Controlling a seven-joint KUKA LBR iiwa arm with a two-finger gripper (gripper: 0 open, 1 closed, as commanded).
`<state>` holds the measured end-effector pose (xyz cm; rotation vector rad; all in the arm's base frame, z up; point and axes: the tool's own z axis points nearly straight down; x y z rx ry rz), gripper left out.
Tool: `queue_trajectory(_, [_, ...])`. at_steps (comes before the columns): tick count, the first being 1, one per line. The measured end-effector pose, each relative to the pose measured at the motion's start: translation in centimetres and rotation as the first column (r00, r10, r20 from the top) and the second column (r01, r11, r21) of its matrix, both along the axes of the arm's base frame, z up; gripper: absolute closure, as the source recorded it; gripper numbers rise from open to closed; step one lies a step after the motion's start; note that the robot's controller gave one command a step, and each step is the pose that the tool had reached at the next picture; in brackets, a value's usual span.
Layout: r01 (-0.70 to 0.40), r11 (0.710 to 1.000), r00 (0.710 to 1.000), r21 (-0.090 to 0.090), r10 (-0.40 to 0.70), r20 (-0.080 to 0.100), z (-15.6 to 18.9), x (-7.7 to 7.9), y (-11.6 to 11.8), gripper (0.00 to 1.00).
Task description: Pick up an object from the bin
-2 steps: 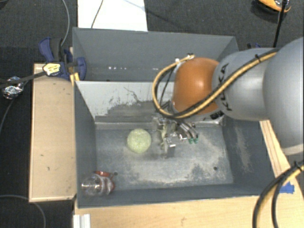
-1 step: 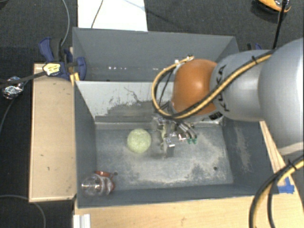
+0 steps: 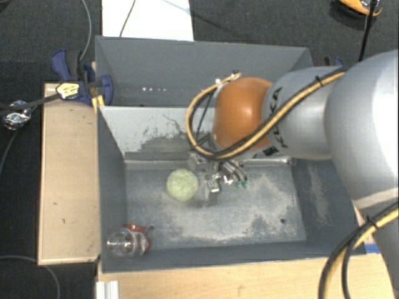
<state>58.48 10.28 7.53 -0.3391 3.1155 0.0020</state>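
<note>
Starting at the claw (image 3: 218, 182): down low over the floor of the grey metal bin (image 3: 274, 217), tucked under the orange wrist cover (image 3: 240, 111) with black and yellow cables (image 3: 199, 120) looped round it. Can't tell whether open or closed from this angle, too much hardware bunched together down there.

Right beside the claw, on its left in the camera view: a pale green ball (image 3: 181, 185), round and a bit fuzzy-looking, resting on the bin floor. Touching the claw or only very nearly, can't say which.

Further off, well apart from the claw, down and left toward the bin's near-left corner: a small clear glassy thing (image 3: 126, 242) with a reddish-brown bit at one end, lying close to the front wall. Could be a little bulb or bottle, hard to say.

Past the claw, toward the back: scuffed, scratched grey floor, then the sloped back wall of the bin rising behind the arm.
</note>
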Motion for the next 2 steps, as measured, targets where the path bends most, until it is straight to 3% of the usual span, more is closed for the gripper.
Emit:
queue_trajectory(1, [-0.218,0.976,0.976,-0.001,0.218,0.004,-0.3,-0.4,4.0,0.0])
queue_trajectory(2, [-0.306,0.952,0.952,-0.001,0.306,0.003,-0.4,-1.0,6.4,1.0])
